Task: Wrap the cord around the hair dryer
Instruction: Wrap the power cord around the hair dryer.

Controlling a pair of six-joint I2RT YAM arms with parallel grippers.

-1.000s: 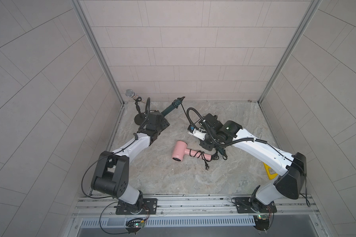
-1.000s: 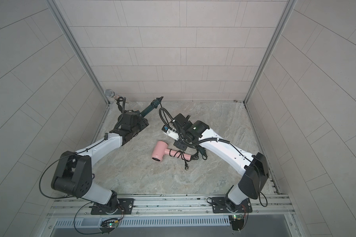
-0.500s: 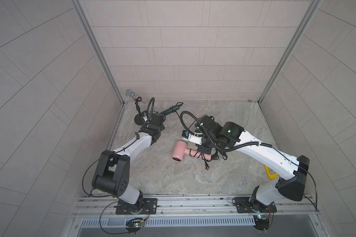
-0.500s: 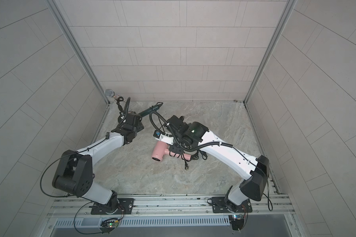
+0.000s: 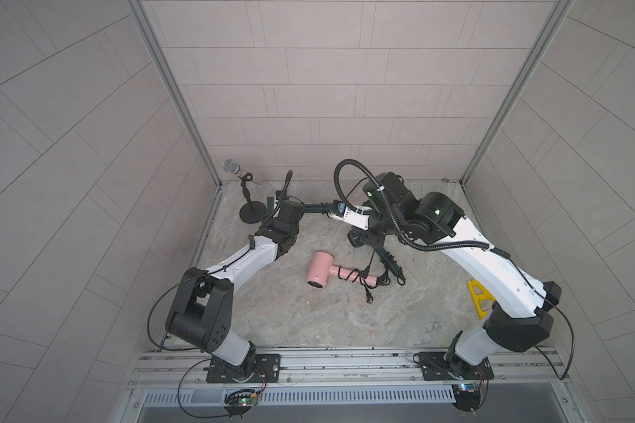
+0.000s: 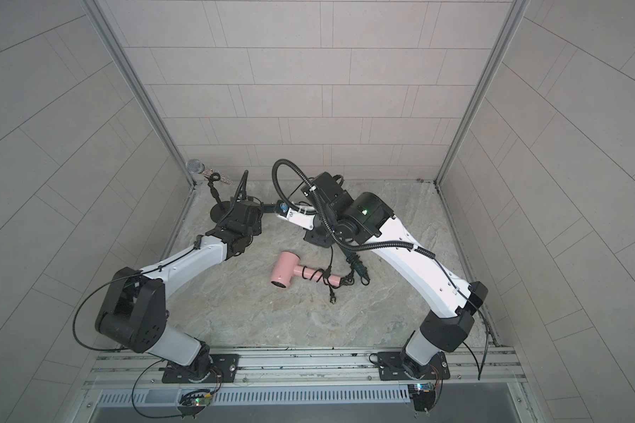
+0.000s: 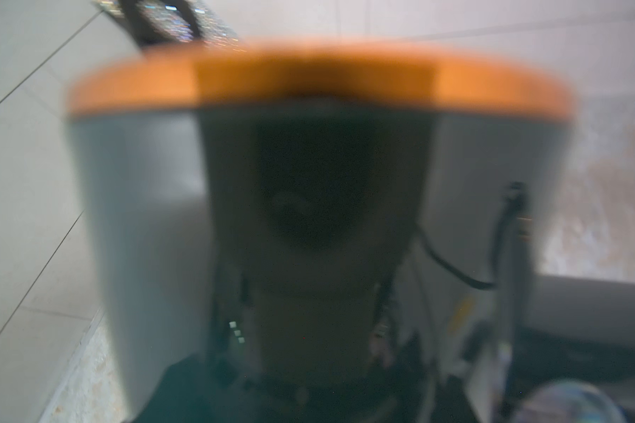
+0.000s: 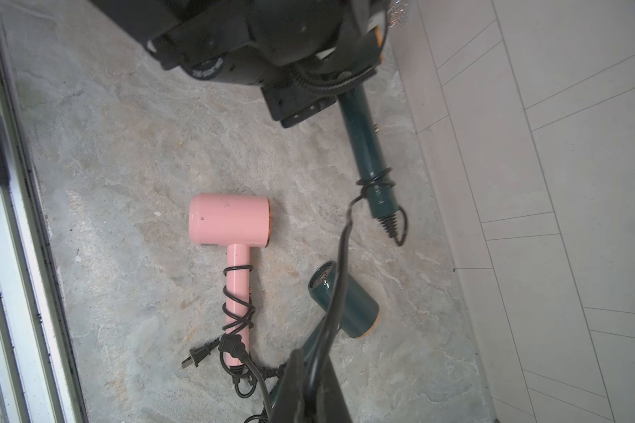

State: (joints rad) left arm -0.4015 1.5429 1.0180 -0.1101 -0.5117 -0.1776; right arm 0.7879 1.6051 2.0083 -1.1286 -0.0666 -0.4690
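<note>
**A:** Where is the hair dryer?

**B:** The dark green hair dryer (image 5: 318, 208) is just above the middle of the frame in both top views. It is held level between the two arms, with its handle pointing right. The left pincer (image 5: 301, 211) is clamped on it where the handle meets the head. The left wrist view shows only the blurred head with its orange rim (image 7: 308, 73), very close to the lens.

**A:** And the cord?

**B:** The cord (image 8: 340, 256) makes a couple of turns round the handle near its end. From there it runs on to the right pincer (image 8: 314, 370), whose jaws are together on it.

**A:** What else is there?

**B:** A pink hair dryer (image 5: 321, 273) lies in the centre of the desk (image 5: 272, 311), with a black lead coiled round its handle and the plug (image 5: 370, 298) loose beside it. A second green hair dryer (image 8: 345, 304) lies just to its right, partly under the right arm, and the two handle ends are close together. A microphone (image 5: 231, 166) on a stand is in the upper left corner of the desk, and a yellow plastic piece (image 5: 477, 298) is at the right edge
</note>
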